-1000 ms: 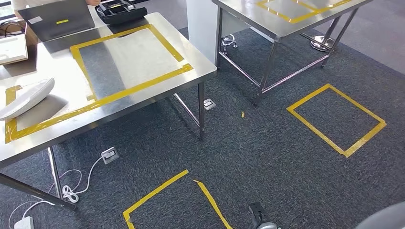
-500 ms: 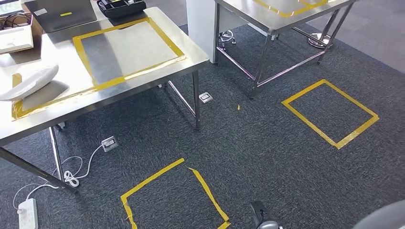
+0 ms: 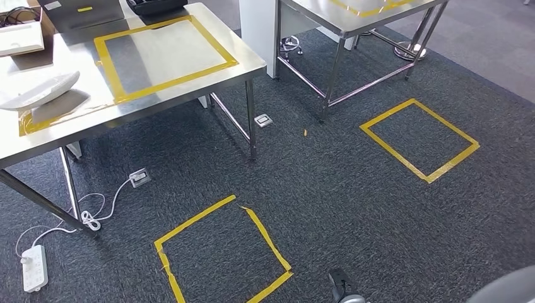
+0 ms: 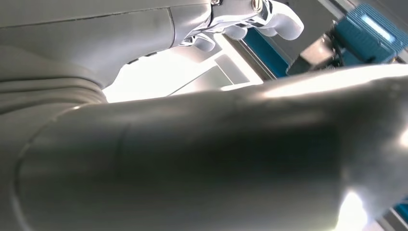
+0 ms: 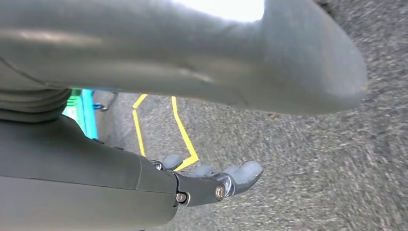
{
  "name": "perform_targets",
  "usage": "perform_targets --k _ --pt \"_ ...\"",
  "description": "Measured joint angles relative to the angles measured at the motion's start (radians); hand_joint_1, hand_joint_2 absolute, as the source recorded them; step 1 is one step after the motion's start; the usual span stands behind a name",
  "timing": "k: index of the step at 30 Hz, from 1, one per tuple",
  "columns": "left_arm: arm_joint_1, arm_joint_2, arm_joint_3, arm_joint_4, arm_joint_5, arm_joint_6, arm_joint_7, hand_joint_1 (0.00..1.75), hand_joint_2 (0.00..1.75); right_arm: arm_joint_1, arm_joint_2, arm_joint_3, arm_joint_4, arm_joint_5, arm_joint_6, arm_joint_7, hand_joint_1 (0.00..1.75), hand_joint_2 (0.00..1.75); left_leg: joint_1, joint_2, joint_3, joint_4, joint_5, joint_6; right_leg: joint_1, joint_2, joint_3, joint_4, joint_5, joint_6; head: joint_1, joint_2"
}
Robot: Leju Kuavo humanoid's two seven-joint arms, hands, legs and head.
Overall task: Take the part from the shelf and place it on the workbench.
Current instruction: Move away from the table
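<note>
A white curved part (image 3: pixel 41 91) lies on the steel workbench (image 3: pixel 189 83) at the far left, on a strip edged with yellow tape. No hand is near it. In the left wrist view my left hand (image 4: pixel 243 21) has its pale fingers loosely spread past the thick thumb and holds nothing. My right hand (image 5: pixel 211 180) hangs over the grey carpet in the right wrist view, fingers stretched out and empty.
A yellow tape rectangle (image 3: pixel 165 47) marks the workbench top. A second steel table (image 3: pixel 366 22) stands at the back right. Two yellow tape squares (image 3: pixel 195 218) (image 3: pixel 391 148) mark the carpet. A power strip (image 3: pixel 35 268) and cable lie by the workbench leg.
The whole head view has slid up and to the left, so the camera has moved back from the tables. More carpet and the power strip have come into view. The white part stays put.
</note>
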Motion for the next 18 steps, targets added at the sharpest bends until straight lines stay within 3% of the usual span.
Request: perform_targets --k 1,3,4,5,7,8,9,10,11,12,14,15,16,18 --pt "0.0 0.001 0.0 0.0 0.0 0.0 0.0 0.0 0.0 -0.002 0.0 0.0 0.0 0.0 0.0 0.0 0.0 0.0 0.0 0.002 -0.002 -0.003 0.011 -0.006 0.003 0.0 0.015 -0.034 -0.01 -0.005 0.0 0.0" --pt "0.001 0.001 0.0 0.0 0.0 0.0 0.0 0.0 0.0 -0.001 0.0 0.0 0.0 0.0 0.0 0.0 0.0 0.0 0.003 0.003 -0.008 -0.012 0.026 -0.018 0.002 -0.002 0.003 -0.049 0.009 -0.016 0.0 0.0" --pt "0.001 0.0 0.0 0.0 0.0 0.0 0.0 0.0 0.0 0.0 0.001 0.0 0.0 0.0 0.0 0.001 0.0 0.0 0.005 0.002 -0.015 -0.004 0.01 -0.023 0.0 -0.004 -0.007 -0.054 0.023 -0.022 -0.001 0.0" --pt "0.0 0.0 0.001 0.001 0.0 0.0 0.0 0.0 0.0 0.001 0.002 0.0 0.0 0.0 0.0 0.001 0.0 0.0 0.006 0.0 -0.025 0.022 -0.028 -0.027 -0.003 -0.006 -0.019 -0.058 0.038 -0.028 -0.001 0.0" --pt "0.0 0.001 0.001 0.002 0.0 0.0 0.0 0.0 0.0 0.001 0.002 -0.001 0.0 0.0 0.0 0.001 0.0 0.0 0.009 -0.004 -0.051 0.13 -0.134 -0.038 -0.005 -0.011 -0.048 -0.058 0.064 -0.034 -0.001 0.0" --pt "0.0 0.001 0.002 0.003 0.0 0.0 0.0 0.0 0.0 0.002 0.003 -0.001 0.0 0.0 0.0 0.001 0.0 0.0 0.01 -0.004 -0.058 0.193 -0.168 -0.043 -0.005 -0.013 -0.065 -0.056 0.076 -0.033 -0.001 0.0" --pt "0.001 0.0 0.002 0.004 0.0 0.0 0.001 0.0 0.0 0.002 0.003 -0.001 0.0 0.0 0.0 0.001 0.0 0.0 0.012 -0.004 -0.058 0.242 -0.176 -0.048 -0.005 -0.015 -0.083 -0.053 0.089 -0.031 -0.001 0.0" --pt "0.001 0.0 0.002 0.005 0.0 0.0 0.001 0.0 0.0 0.002 0.003 -0.001 0.0 0.0 0.0 0.001 0.0 0.0 0.014 -0.004 -0.047 0.265 -0.159 -0.052 -0.006 -0.017 -0.101 -0.049 0.101 -0.029 -0.001 0.0" --pt "0.001 0.0 0.002 0.005 0.0 0.0 0.001 0.0 0.0 0.002 0.003 -0.001 0.0 0.0 0.0 0.001 0.0 0.0 0.017 -0.004 -0.02 0.256 -0.131 -0.055 -0.008 -0.019 -0.12 -0.043 0.112 -0.025 -0.001 0.0" --pt "0.001 0.0 0.002 0.005 0.0 0.0 0.001 0.0 0.0 0.001 0.003 -0.001 0.0 0.0 0.0 0.001 0.0 0.0 0.02 -0.005 0.027 0.209 -0.109 -0.059 -0.01 -0.019 -0.137 -0.035 0.122 -0.021 -0.001 0.0" --pt "0.001 0.001 0.002 0.005 0.0 0.0 0.001 0.0 0.0 0.0 0.003 -0.001 0.0 0.0 0.0 0.0 0.0 0.0 0.02 -0.01 0.135 0.07 -0.124 -0.06 -0.01 -0.018 -0.167 -0.021 0.137 -0.009 0.001 0.0" --pt "0.002 0.001 0.002 0.004 0.0 0.0 0.001 0.0 0.0 -0.001 0.003 -0.001 0.0 0.0 0.0 0.0 0.0 0.0 0.018 -0.011 0.168 0.015 -0.144 -0.052 -0.009 -0.017 -0.175 -0.016 0.144 -0.003 0.001 0.0" --pt "0.002 0.001 0.002 0.003 0.0 0.0 0.001 0.0 0.0 -0.001 0.003 -0.001 0.0 0.0 0.0 0.0 0.0 0.0 0.014 -0.011 0.179 -0.011 -0.159 -0.041 -0.009 -0.016 -0.18 -0.015 0.151 0.002 0.002 0.0" --pt "0.002 0.001 0.002 0.002 0.0 0.0 0.001 0.0 0.87 0.002 0.003 -0.001 0.0 0.0 0.0 0.0 0.0 0.0 0.012 -0.006 0.166 -0.015 -0.154 -0.013 -0.01 -0.015 -0.185 -0.013 0.161 0.014 0.002 0.0"
